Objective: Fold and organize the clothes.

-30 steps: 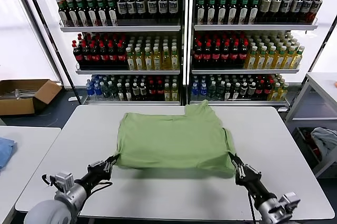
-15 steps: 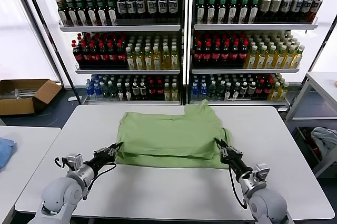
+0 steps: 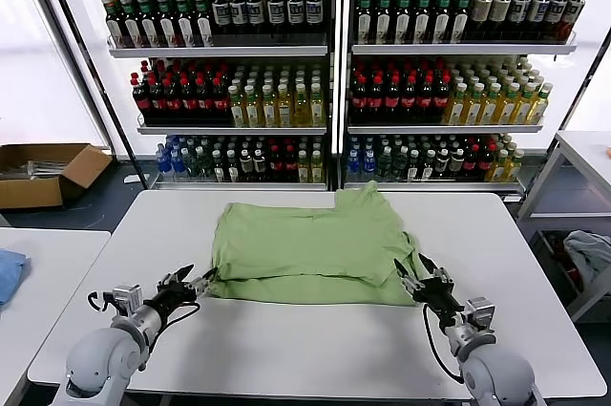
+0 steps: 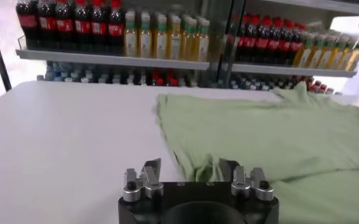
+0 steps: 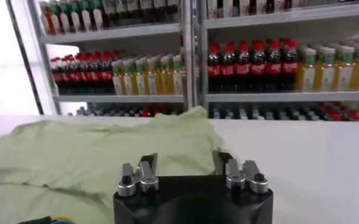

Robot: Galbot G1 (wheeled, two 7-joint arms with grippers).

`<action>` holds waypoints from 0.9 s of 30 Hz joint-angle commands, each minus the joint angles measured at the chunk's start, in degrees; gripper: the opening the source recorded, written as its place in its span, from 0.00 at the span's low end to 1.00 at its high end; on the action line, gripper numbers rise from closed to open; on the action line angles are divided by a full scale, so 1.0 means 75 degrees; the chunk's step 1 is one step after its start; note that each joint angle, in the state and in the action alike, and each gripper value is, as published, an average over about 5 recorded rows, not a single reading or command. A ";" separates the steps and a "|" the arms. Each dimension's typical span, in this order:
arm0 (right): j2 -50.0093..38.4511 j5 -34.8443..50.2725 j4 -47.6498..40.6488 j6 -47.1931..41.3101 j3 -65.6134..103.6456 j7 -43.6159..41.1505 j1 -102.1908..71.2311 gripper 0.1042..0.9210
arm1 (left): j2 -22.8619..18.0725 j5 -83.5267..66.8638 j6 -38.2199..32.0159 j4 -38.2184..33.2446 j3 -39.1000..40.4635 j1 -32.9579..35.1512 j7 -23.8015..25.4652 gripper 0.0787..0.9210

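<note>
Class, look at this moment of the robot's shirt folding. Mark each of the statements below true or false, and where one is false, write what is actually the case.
1. The green shirt lies on the white table. True.
2. The left gripper has the shirt lifted off the table. False: its jaws are open and it sits at the shirt's near left corner, holding nothing.
3. The right gripper is at the shirt's near right corner, jaws open. True.
4. The shelves behind the table hold folded clothes. False: they hold rows of bottles.
5. A cardboard box sits on the table beside the shirt. False: it is on the floor, off to the left.
</note>
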 commanded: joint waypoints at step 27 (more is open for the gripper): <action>0.0230 -0.0514 -0.0162 -0.0085 -0.0109 0.0085 -0.0500 0.14 | -0.0245 0.0105 0.0043 0.0090 0.0139 0.0363 0.0026 0.59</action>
